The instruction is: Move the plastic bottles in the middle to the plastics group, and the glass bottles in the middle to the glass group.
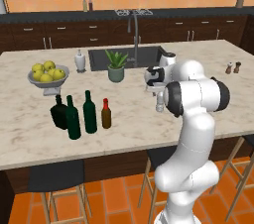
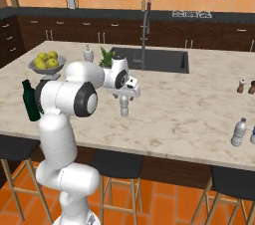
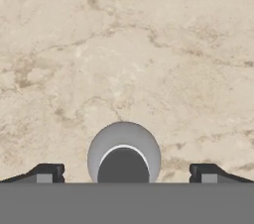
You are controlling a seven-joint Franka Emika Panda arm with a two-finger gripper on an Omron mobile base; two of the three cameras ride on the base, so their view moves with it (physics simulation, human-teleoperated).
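My hand point(image 3: 124, 172) hangs directly above the small clear water bottle point(image 2: 124, 105) on the marble worktop point(image 3: 149, 44), fingers point(image 3: 47, 172) spread wide on either side of its cap, touching nothing. The bottle stands upright near the sink point(image 1: 126, 57).

A small clear water bottle point(image 3: 124, 154) stands upright on marble, apparently centred between the gripper's fingertips.

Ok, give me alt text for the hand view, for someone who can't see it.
Looking straight down, the open gripper hangs over a small clear bottle seen from its cap, the bottle standing between the two fingertips. Beige marble counter lies all around it.
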